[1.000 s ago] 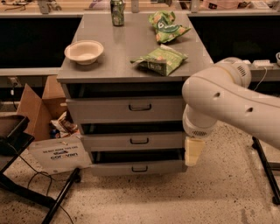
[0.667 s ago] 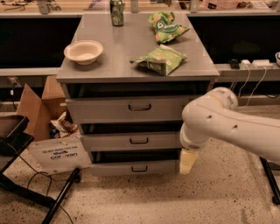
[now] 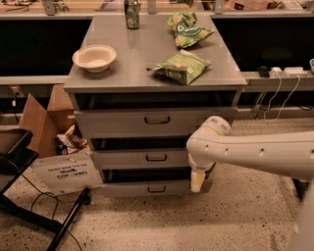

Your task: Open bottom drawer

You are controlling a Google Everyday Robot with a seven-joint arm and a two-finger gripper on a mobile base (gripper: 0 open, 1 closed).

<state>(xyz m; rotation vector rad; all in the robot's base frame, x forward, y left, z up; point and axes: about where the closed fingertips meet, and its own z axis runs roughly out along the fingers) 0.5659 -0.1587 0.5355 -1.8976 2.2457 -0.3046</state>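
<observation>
The grey cabinet (image 3: pixel 152 73) has three drawers stacked in its front. The bottom drawer (image 3: pixel 127 189) is the lowest and shortest panel, with a small dark loop handle (image 3: pixel 156 188). It looks pushed in, with a dark gap above it. My white arm (image 3: pixel 255 154) reaches in from the right. My gripper (image 3: pixel 197 180) hangs pointing down at the right end of the bottom drawer's front, to the right of the handle and apart from it. It holds nothing that I can see.
On the cabinet top are a cream bowl (image 3: pixel 94 57), two green snack bags (image 3: pixel 180 66), and a can (image 3: pixel 131 12). A cardboard box (image 3: pixel 41 120) with a white printed side stands left of the drawers. A black stand's legs (image 3: pixel 59 218) cross the floor at the lower left.
My arm has swung lower and to the left, bringing the gripper down beside the bottom drawer's right end. The drawers have not moved.
</observation>
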